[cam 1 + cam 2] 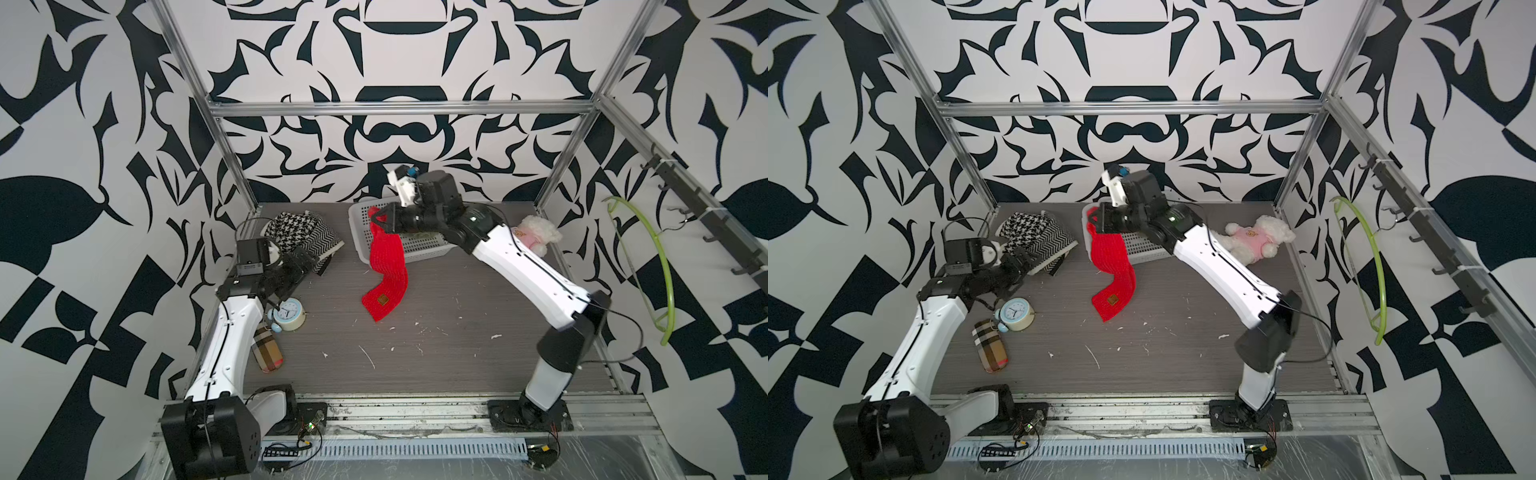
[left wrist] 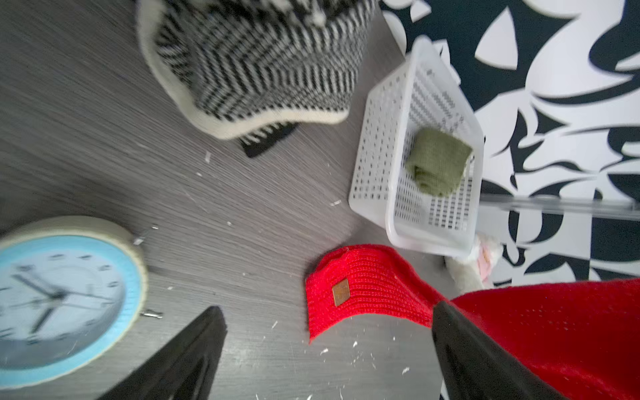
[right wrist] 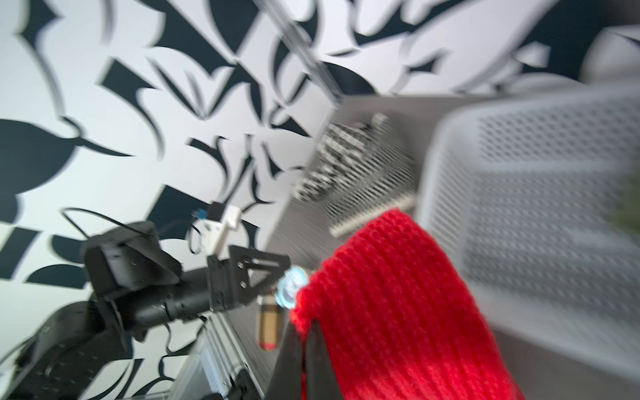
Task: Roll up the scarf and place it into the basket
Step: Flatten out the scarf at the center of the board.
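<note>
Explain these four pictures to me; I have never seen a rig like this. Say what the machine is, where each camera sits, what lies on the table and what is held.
This is a robot: two white jointed arms bolted to a table, each ending in a two-fingered gripper. Two pictures look down from one overhead camera pair; the other two come from cameras on the arms' wrists. The right gripper is shut on one end of a red scarf, lifted at the edge of the white basket; the tagged end lies on the table. The left gripper is open and empty. In the basket sits a rolled green cloth. Also on the table: a black-and-white knit, an alarm clock, a plaid case and a plush bear.
</note>
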Motion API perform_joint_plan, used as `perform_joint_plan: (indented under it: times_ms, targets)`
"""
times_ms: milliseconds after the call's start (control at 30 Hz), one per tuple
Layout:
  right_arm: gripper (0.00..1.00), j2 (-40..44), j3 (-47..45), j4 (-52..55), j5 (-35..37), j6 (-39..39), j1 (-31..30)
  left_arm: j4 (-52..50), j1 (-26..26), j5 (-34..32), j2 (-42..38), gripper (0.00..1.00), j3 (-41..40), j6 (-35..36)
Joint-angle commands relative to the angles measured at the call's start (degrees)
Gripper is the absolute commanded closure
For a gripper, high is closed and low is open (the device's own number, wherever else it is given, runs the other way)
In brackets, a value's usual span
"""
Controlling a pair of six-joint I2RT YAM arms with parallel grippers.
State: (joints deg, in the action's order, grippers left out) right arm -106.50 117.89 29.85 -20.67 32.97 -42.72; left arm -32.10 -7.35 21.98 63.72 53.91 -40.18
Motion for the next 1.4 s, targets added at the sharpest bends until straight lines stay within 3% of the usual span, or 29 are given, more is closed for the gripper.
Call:
perform_joint_plan:
  times_ms: [0, 200, 567, 667, 800, 900, 1100, 1233, 1367]
  targets:
    - [1.00, -4.23, 10.53, 1.14, -5.76, -1.34, -2.36, -3.88, -2.37, 4.04, -2.20, 0.01, -1.24, 2.51]
    - [1.00, -6.93, 17.80, -3.93, -9.62, 0.67, -4.73, -2.36, -2.49, 5.81, -1.56, 0.01, -2.63, 2.32]
    - [1.00, 11.52, -2.00, -5.84, -5.19, -1.53, -0.58, -0.84, -2.40, 6.86, 0.08, 0.01, -3.19, 1.78]
    - [1.00, 20.10, -13.35, -5.55, -2.90, -0.37, 4.53, -0.75, -2.08, 6.61, -0.22, 0.01, -3.18, 1.78]
    - [1.00, 30.38, -28.82, -6.64, -2.80, 4.99, 16.28, -0.81, -0.40, 6.29, 0.46, 0.01, -2.52, 1.86]
    - [1.00, 34.63, -37.25, -1.59, -1.10, 4.78, 23.81, -0.86, 2.39, 4.83, 0.51, 0.01, -2.25, 1.36]
    - [1.00, 41.01, -58.21, 6.86, 12.65, 3.94, 35.80, -0.69, 10.30, 1.66, 1.84, 0.01, -1.20, 0.80]
    - [1.00, 44.33, -63.55, 9.99, 19.24, 1.07, 37.15, -0.29, 15.12, 0.77, 3.52, 0.01, -1.09, 0.49]
    - [1.00, 45.01, -63.49, 10.18, 16.63, -2.18, 37.10, 0.38, 16.72, 1.17, 4.69, 0.01, -1.64, 0.13]
